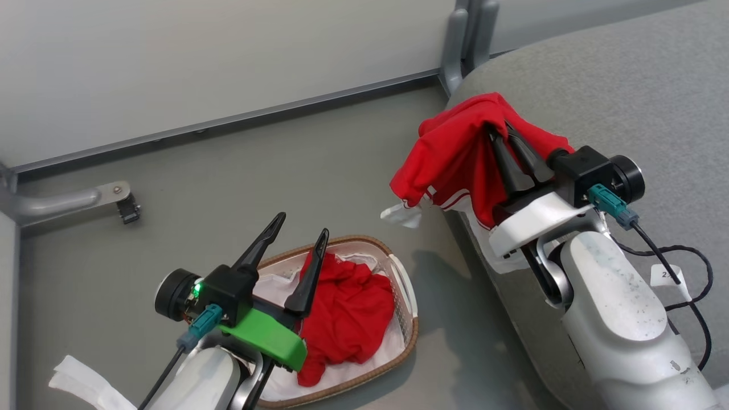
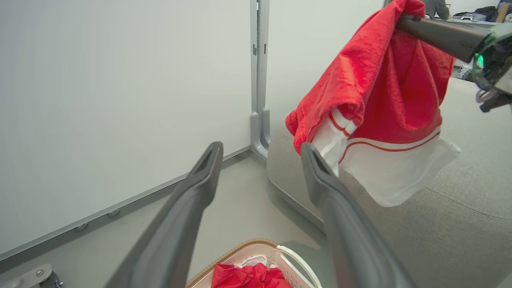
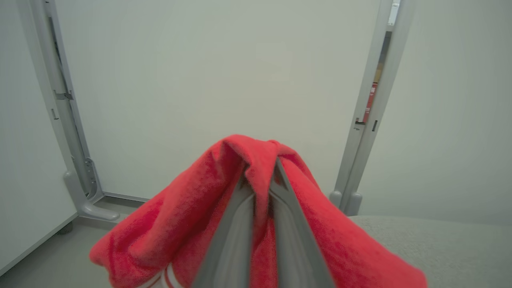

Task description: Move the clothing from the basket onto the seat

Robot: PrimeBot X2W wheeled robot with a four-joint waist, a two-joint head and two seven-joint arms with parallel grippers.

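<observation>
I hold red-white garment [image 1: 455,154] pinched in right gripper [image 1: 501,132] over seat [image 1: 626,85] edge. Next: carry inward, let go. Left gripper [image 1: 303,224] spread above basket [image 1: 413,330].

The right hand [image 3: 260,178] pinches the red clothing [image 3: 180,228], grey seat [image 3: 448,240] behind.

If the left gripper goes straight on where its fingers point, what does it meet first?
The left gripper would probably meet the grey post at the wall, beside the seat; depth is unclear.
</observation>
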